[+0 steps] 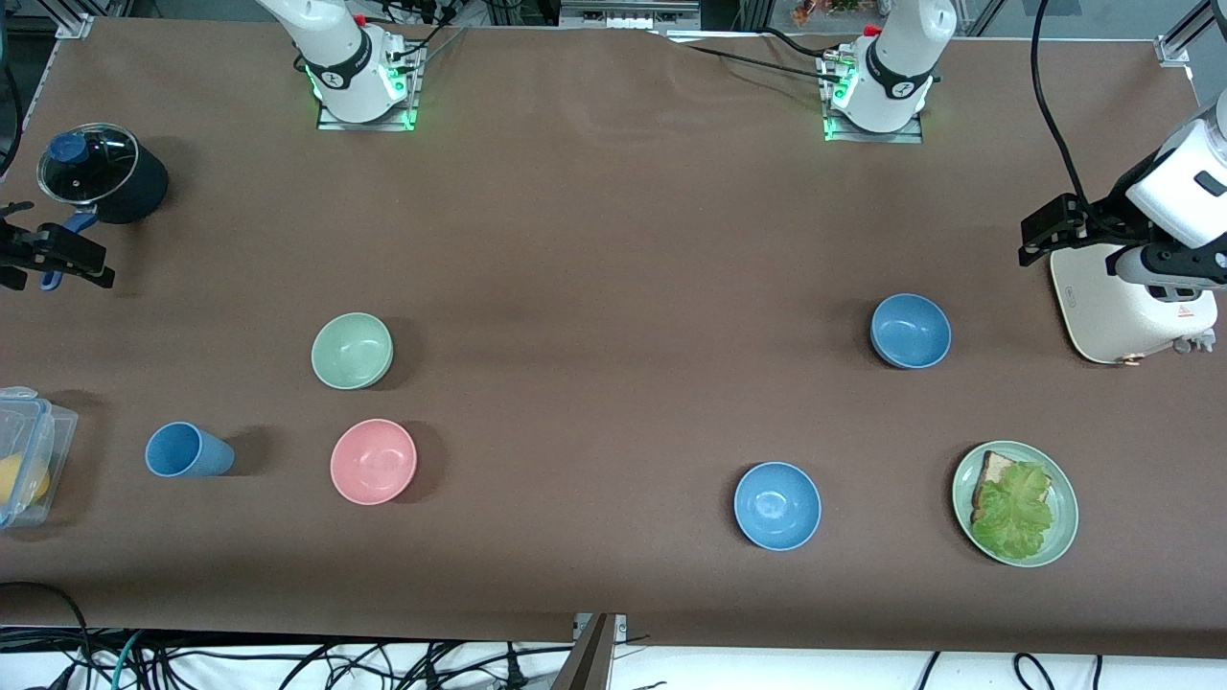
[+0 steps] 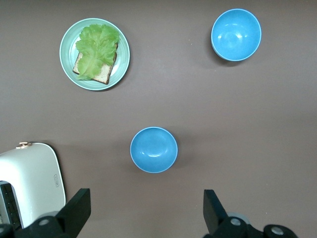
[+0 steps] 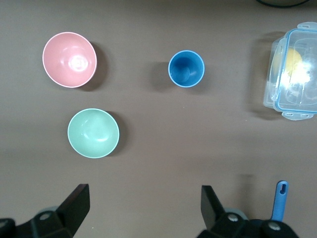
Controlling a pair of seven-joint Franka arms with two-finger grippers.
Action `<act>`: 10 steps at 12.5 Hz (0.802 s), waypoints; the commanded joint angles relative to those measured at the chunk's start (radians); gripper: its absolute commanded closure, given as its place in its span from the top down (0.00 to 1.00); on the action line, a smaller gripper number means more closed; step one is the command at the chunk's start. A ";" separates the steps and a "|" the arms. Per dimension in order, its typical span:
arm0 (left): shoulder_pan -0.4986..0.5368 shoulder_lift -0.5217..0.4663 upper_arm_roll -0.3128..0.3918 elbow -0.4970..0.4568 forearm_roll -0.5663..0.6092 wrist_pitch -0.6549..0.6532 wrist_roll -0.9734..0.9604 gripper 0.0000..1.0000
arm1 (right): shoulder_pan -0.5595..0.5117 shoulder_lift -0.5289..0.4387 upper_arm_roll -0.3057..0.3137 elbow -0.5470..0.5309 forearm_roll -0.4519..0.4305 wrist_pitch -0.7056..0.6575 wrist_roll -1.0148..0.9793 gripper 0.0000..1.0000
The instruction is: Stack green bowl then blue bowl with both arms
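Green bowl (image 1: pixel 352 351) sits empty toward the right arm's end, just farther from the front camera than the pink bowl (image 1: pixel 373 461). Farther still, right gripper (image 1: pixel 53 257) and left gripper (image 1: pixel 1059 228) hang with jaws spread, holding nothing.

bowl (image 1: pixel 352 351) beside cup (image 1: pixel 187 450), toast on plate (image 1: pixel 1015 504)

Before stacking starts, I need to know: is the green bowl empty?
Empty. The green bowl sits upright, its bare inside showing.
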 commanded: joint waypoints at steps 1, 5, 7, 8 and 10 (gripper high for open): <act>-0.001 -0.004 0.003 0.000 -0.005 -0.011 -0.003 1.00 | -0.006 -0.004 0.008 -0.001 -0.009 -0.004 0.010 0.99; -0.003 -0.004 0.003 0.000 -0.005 -0.013 -0.003 1.00 | -0.006 0.051 0.011 -0.010 0.002 -0.012 0.011 0.99; -0.003 -0.004 0.003 0.000 -0.005 -0.013 -0.004 1.00 | -0.003 0.069 0.013 -0.045 0.003 -0.008 0.010 0.99; -0.002 -0.004 0.003 0.000 -0.005 -0.013 -0.004 1.00 | 0.009 0.094 0.014 -0.050 0.003 -0.001 0.010 0.99; -0.002 -0.004 0.003 0.000 -0.005 -0.016 -0.003 1.00 | 0.023 0.147 0.014 -0.054 0.008 0.041 0.018 0.99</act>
